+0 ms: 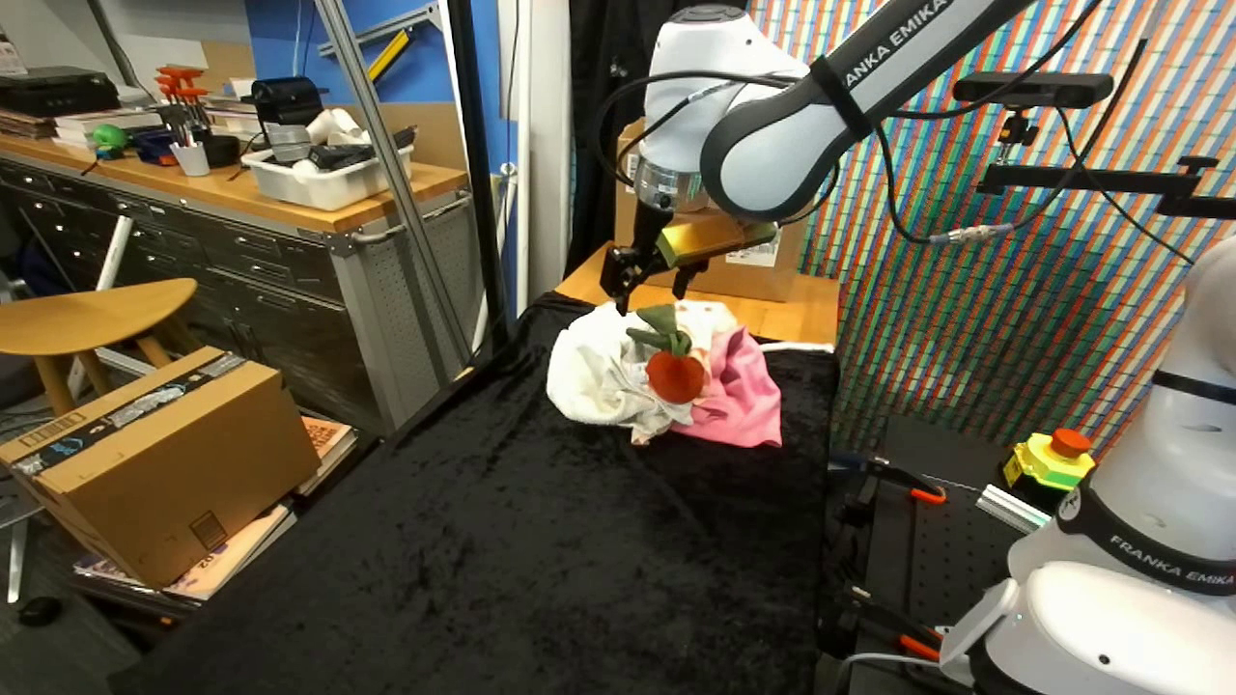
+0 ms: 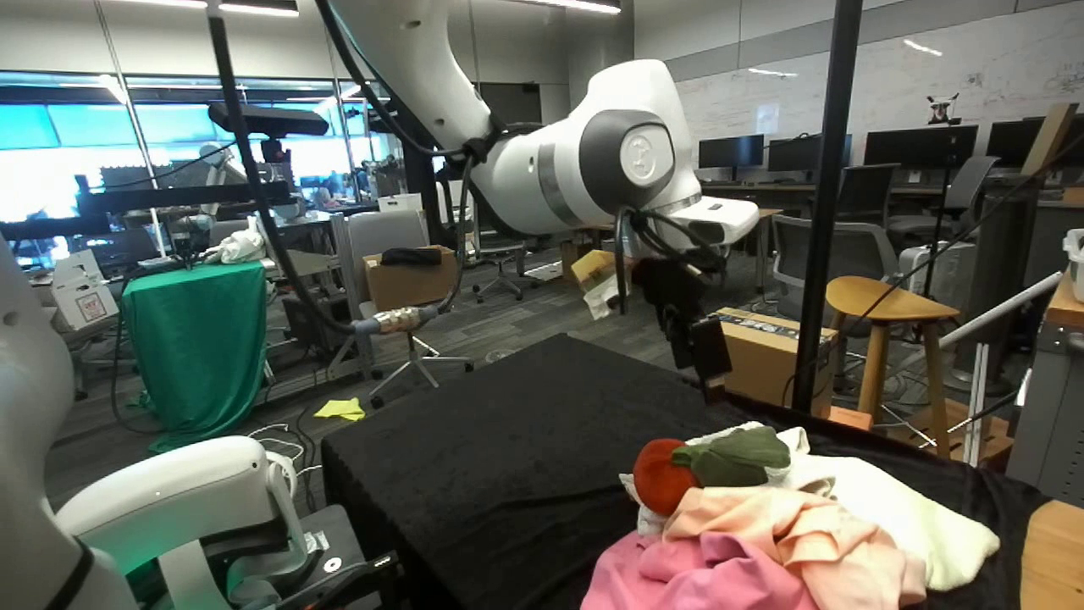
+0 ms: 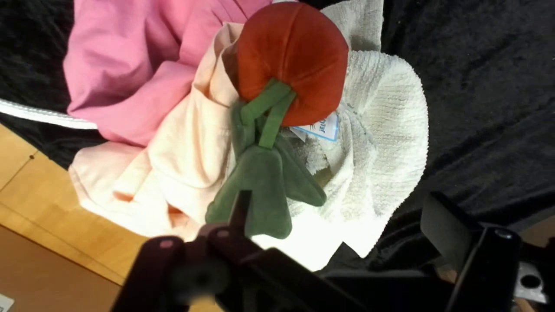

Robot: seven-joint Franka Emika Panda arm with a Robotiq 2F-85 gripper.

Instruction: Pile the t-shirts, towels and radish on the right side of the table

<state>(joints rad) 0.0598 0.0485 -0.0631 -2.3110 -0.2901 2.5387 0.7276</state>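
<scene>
My gripper (image 3: 338,210) spread and empty, I should retreat straight upward, leaving the round, red-plush, green-leaved radish (image 3: 292,63) atop the pink, peach and white cloths (image 3: 190,130) near the end edge of the black-draped tabletop (image 1: 579,550).

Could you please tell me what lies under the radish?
White cloth spreads from under the radish, with peach cloth beside it, and a tag pokes out; whatever the radish covers is hidden.
</scene>
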